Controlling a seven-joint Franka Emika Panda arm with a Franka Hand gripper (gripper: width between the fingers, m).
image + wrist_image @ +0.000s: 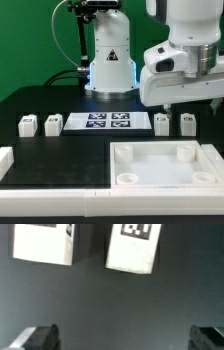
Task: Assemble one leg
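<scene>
Four small white legs stand in a row on the black table. Two are at the exterior view's left [28,125] [51,124] and two at its right [162,123] [187,123]. My gripper [180,101] hangs over bare table beside the right pair without touching them. In the wrist view the gripper [124,339] is open and empty. Its dark fingertips [40,338] [208,338] stand wide apart. Two legs with marker tags [45,243] [135,246] lie beyond them. The large white tray-like piece [165,178] with round corner sockets lies in front.
The marker board [105,122] lies between the two pairs of legs. A white bar [50,203] runs along the front, with a white block [5,158] at the exterior view's left. The robot's base [110,60] stands behind.
</scene>
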